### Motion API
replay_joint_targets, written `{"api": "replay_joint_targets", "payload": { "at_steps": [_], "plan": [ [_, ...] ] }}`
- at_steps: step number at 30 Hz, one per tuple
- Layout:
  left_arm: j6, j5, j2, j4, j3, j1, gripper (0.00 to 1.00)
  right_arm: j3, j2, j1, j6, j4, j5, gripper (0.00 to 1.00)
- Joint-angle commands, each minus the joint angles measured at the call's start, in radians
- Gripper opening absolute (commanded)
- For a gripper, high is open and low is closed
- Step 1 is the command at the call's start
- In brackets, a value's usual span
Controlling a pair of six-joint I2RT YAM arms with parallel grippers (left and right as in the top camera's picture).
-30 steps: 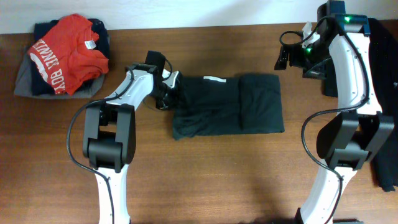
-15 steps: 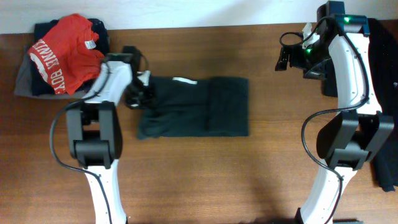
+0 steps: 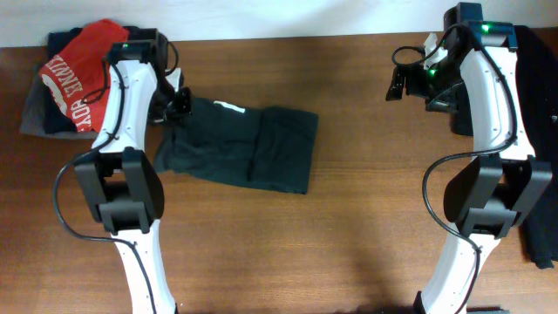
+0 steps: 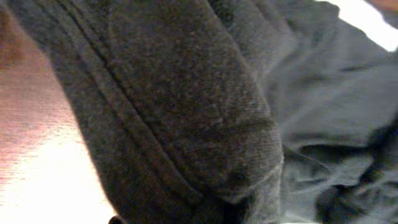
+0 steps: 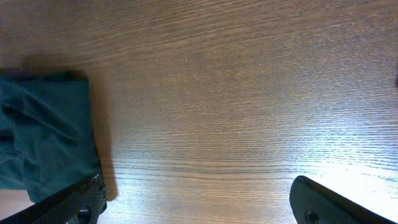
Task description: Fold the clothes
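Toward the far left corner of the table (image 3: 366, 209): left arm extended from the near edge toward the far edge, elbow bent, wrist turned inward; left gripper (image 3: 179, 103) at the far left end of the clothes (image 3: 253, 148), jaws pressed together on a pinch of that fabric, just beside the red tee (image 3: 87, 83) heaped on darker garments; near the far right corner: right arm arched high, right gripper (image 3: 397, 83) over bare wood, jaws spread wide, holding nothing, well apart from the clothes.

Clothes: black, folded into a compact rectangle, lying left of the table's centre, tilted, near end angled toward the right; white neck label (image 3: 228, 105) facing up near the pinched end; left end bunched and creased.

Left wrist view: filled with dark knit fabric and a stitched hem, fingers hidden; chest lettering not visible; dark cloth (image 5: 43, 137) at the left margin of the right wrist view, cut off, identity undeterminable.
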Motion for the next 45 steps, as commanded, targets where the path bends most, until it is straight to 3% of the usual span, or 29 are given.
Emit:
{"api": "replay_joint_targets", "payload": {
  "at_steps": [1, 10, 23, 45],
  "plan": [
    [0.02, -0.02, 0.003, -0.042, 0.07, -0.064, 0.0, -0.006, 0.038, 0.001, 0.0, 0.002, 0.016, 0.99],
    [0.02, -0.064, 0.003, -0.109, 0.128, -0.243, 0.01, -0.053, 0.066, 0.001, 0.0, 0.039, 0.016, 0.99],
    [0.019, -0.067, 0.004, -0.084, 0.129, -0.459, 0.02, -0.166, 0.066, 0.001, 0.001, 0.1, 0.013, 0.99],
    [0.019, -0.066, 0.008, 0.012, 0.127, -0.557, 0.11, -0.171, 0.066, 0.001, 0.004, 0.102, 0.0, 0.99]
  ]
}}
